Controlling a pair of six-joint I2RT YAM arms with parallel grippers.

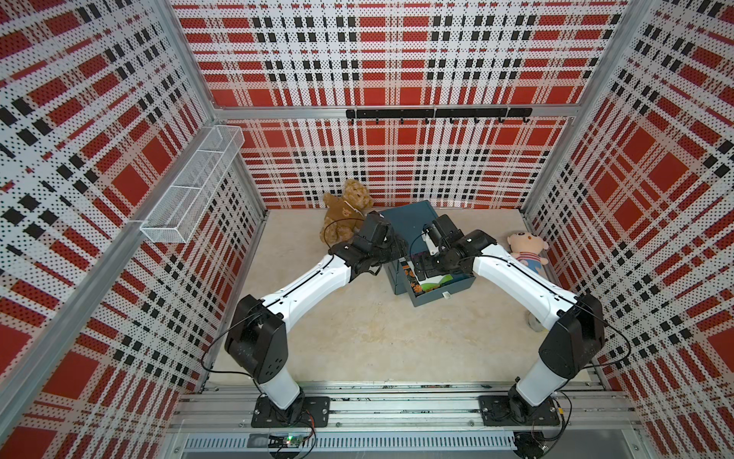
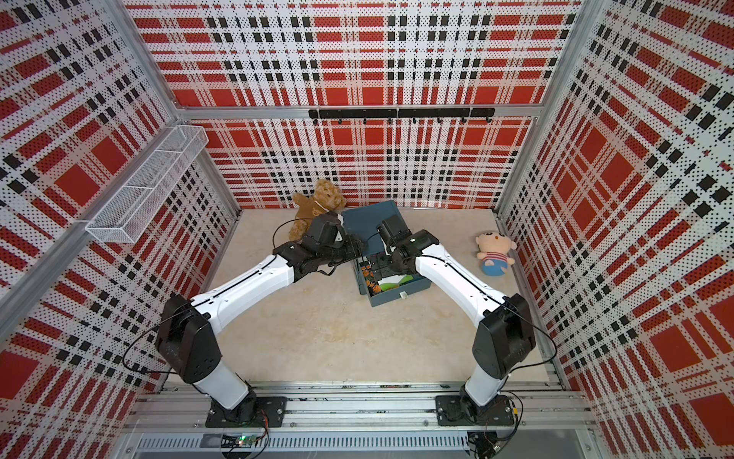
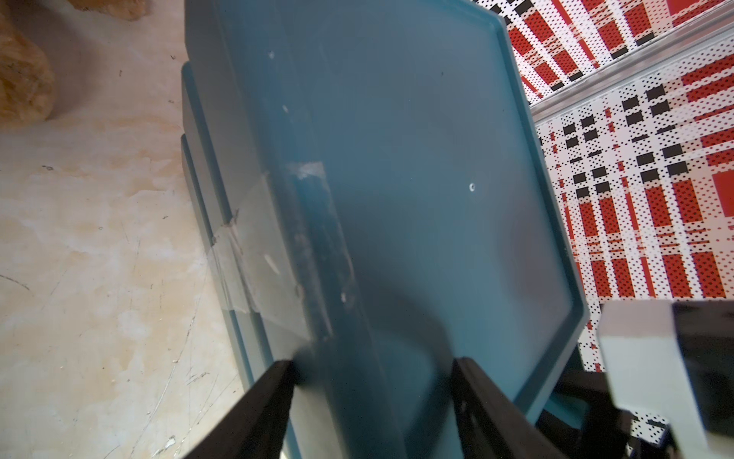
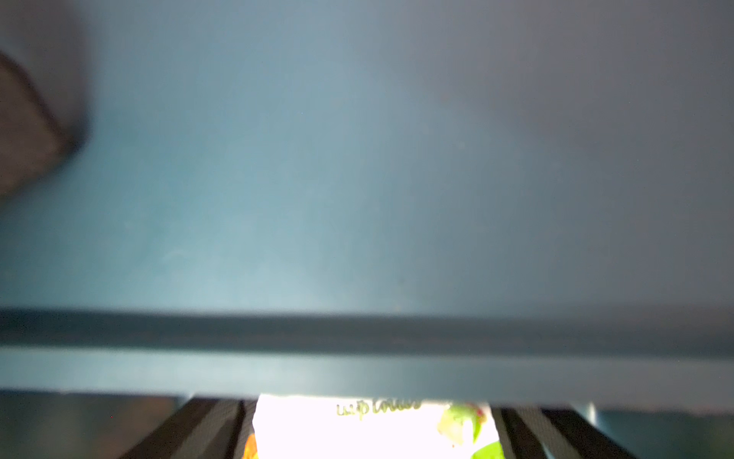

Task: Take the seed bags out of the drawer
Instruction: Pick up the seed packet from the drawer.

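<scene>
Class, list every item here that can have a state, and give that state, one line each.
drawer: pulled open
seed bags: lying inside the drawer
left gripper: shut on the top edge of the cabinet
right gripper: open, down in the drawer over a seed bag
teddy bear: slumped beside the cabinet
doll: lying face up

We find both arms reaching forward and inward from their bases, elbows raised, forearms converging, wrists close together. On the left arm [image 1: 313, 278], the left tool [image 3: 373, 363] is clamped across the cabinet [image 3: 417, 159] edge, one finger on each side. On the right arm [image 1: 516, 278], the right tool [image 4: 371, 405] points downward, its fingers [image 4: 528, 433] spread wide.
</scene>
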